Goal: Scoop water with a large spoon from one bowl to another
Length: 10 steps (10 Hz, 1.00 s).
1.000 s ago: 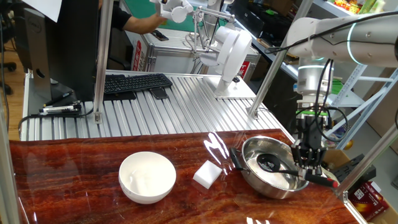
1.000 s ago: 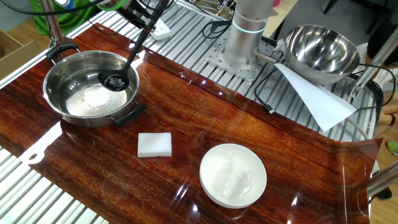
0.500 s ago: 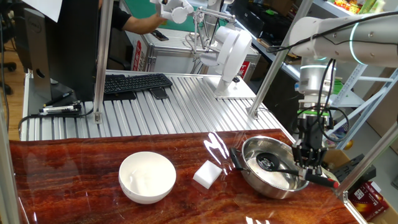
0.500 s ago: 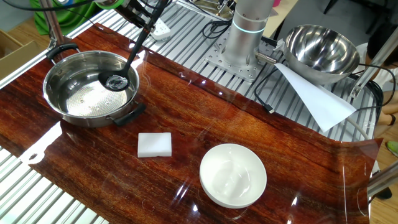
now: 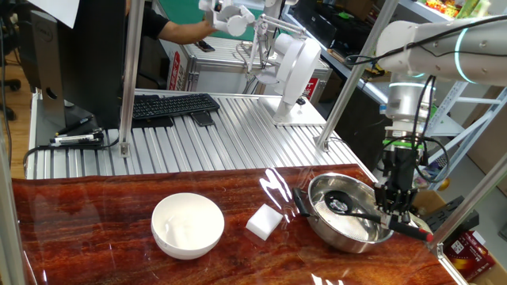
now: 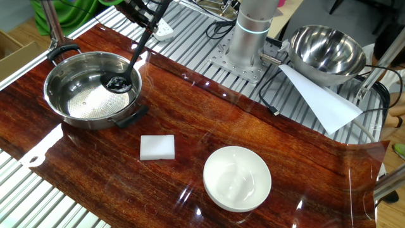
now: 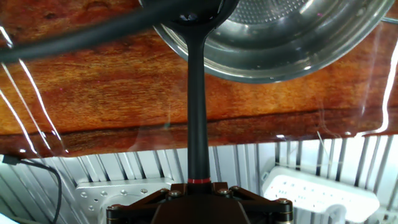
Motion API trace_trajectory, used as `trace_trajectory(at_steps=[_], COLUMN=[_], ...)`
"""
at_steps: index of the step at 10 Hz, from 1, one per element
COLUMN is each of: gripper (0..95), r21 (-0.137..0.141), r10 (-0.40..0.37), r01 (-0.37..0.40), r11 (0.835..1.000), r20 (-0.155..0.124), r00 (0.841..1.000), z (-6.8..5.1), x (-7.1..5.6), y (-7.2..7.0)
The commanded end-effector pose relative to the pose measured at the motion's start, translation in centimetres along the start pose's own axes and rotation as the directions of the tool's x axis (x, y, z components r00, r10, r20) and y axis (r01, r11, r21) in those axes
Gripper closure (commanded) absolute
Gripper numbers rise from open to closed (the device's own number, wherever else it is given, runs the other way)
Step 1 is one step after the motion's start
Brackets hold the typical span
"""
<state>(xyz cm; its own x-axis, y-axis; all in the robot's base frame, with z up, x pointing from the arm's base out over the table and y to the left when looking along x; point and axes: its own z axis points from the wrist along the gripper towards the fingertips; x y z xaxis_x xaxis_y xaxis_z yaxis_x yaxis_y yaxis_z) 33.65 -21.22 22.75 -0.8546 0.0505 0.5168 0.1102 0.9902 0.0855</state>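
The hand [image 5: 395, 207] is clamped on the large spoon [image 6: 128, 64], its cup held above the steel bowl [image 6: 63, 76] at the table's right end (water indiscernible); the white bowl [image 5: 188, 225], well left, awaits any transfer

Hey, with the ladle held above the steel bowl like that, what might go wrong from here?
The claw holds the ladle far out on its long thin handle, so a loaded cup could sag or twist and spill. The white bowl sits well across the table, so water may drip onto the wood on the way. The white block lies between the bowls and could get clipped by a low pass.
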Motion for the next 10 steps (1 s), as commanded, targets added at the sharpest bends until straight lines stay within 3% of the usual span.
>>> trace_trajectory(at_steps=[1, 3, 10], gripper=[95.0, 95.0, 95.0], r21=[-0.004, -0.013, -0.06], r10=[0.024, 0.031, -0.012], r01=[-0.024, -0.031, 0.019], r11=[1.0, 0.999, 0.998], r20=[0.018, 0.007, 0.114], r00=[1.0, 0.999, 0.993], z=[0.04, 0.04, 0.04], x=[-0.06, -0.06, -0.06], y=[0.0, 0.0, 0.0])
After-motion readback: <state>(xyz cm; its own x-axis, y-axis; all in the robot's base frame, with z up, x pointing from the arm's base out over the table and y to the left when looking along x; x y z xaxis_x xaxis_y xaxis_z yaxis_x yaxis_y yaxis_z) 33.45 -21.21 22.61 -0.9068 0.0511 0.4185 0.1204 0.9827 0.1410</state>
